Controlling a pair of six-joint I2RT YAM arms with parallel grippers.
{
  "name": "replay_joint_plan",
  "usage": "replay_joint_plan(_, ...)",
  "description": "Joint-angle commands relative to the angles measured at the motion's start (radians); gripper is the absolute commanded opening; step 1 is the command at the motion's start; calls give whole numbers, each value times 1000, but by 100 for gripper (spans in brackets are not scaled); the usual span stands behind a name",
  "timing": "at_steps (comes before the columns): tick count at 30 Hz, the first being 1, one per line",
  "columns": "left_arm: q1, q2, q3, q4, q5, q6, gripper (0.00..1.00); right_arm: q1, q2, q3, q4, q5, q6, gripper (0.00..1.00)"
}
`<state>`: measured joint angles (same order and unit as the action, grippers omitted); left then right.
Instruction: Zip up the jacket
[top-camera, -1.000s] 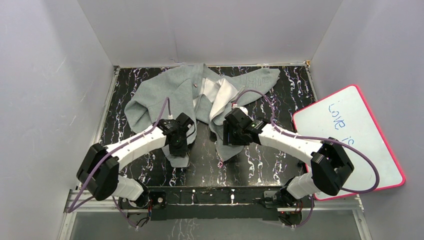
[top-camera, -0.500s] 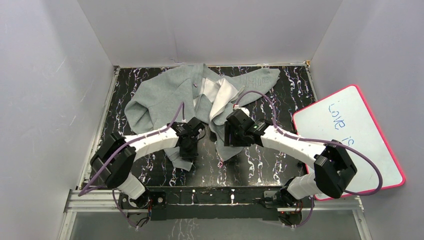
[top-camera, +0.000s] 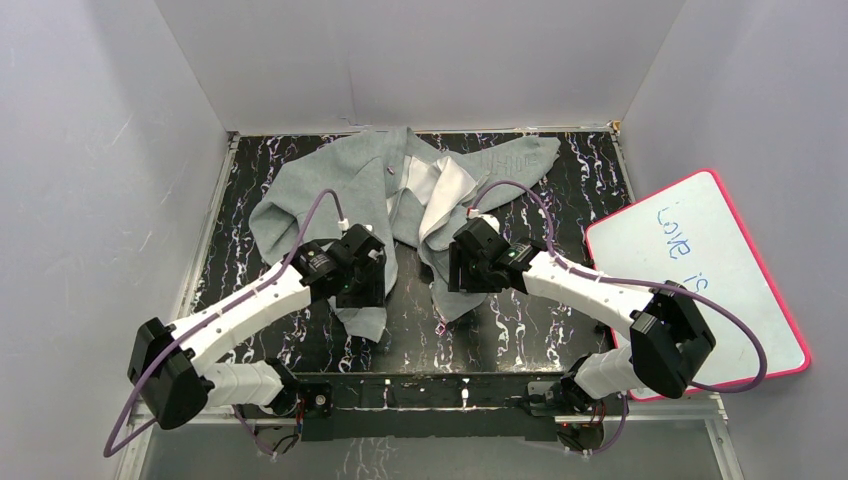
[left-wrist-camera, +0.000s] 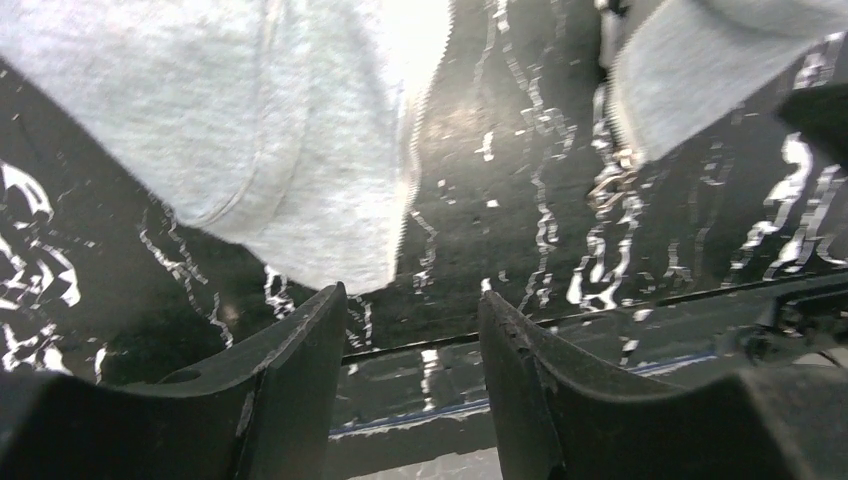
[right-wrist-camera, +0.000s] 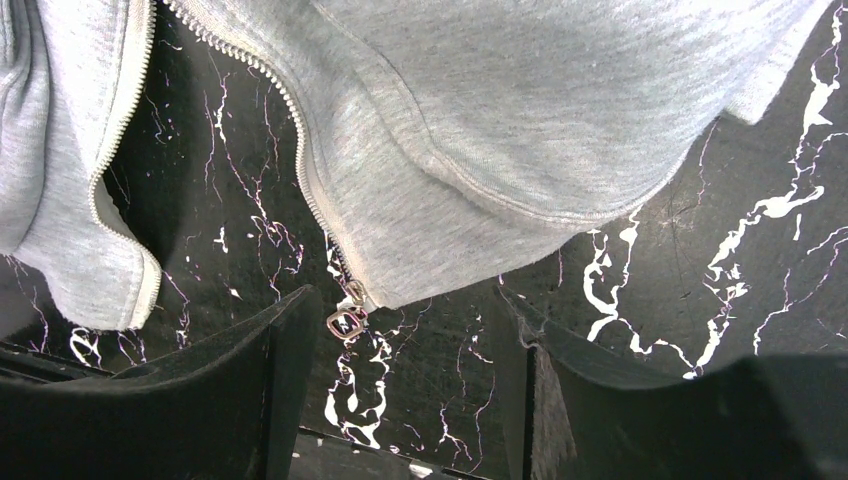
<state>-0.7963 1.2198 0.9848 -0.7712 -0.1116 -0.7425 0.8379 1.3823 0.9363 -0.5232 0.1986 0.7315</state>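
Found the jacket (top-camera: 330, 190) lying open-fronted over the far half of the worktop (top-camera: 540, 330), collar toward the far edge, both front panels trailing toward the near edge with a bare strip of black marbled surface between them. Traced the zipper pull (right-wrist-camera: 346, 322) to the near corner of the right-hand panel (right-wrist-camera: 520, 120), at the bottom of a line of teeth slanting from near edge to far. Located the right gripper (right-wrist-camera: 408, 300) directly over that corner, fingers spread wide and holding nothing, the pull showing just inside one finger in the wrist view. Located the left gripper (left-wrist-camera: 412, 300) over the near hem of the left-hand panel (left-wrist-camera: 300, 150), half open and likewise empty, with that panel's toothed edge just beyond the fingertips and running toward the far edge. Judged the right arm nearer the pull, and the left arm nearer the loose zipper end meant to meet it. Reckoned the gap between the two hems, across the worktop's width, the thing to close first. Took the fleece for soft and apt to bunch on the smooth top. Saw bare surface along the near edge. Noted a whiteboard (top-camera: 700, 290) beyond the right edge, well apart.
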Motion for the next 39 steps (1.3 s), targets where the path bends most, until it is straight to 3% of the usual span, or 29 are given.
replay_joint_plan(1, -5, -15, -57, -89, -56, 21, 51, 1, -8, 4, 14, 4, 6, 70)
replay_joint_plan(13, -10, 124, -41, -30, 33, 96, 51, 1, -11, -14, 14, -4, 7, 70)
replay_joint_plan(39, -69, 352, -65, 0, -31, 83, 48, 1, -29, -30, 12, -7, 3, 71)
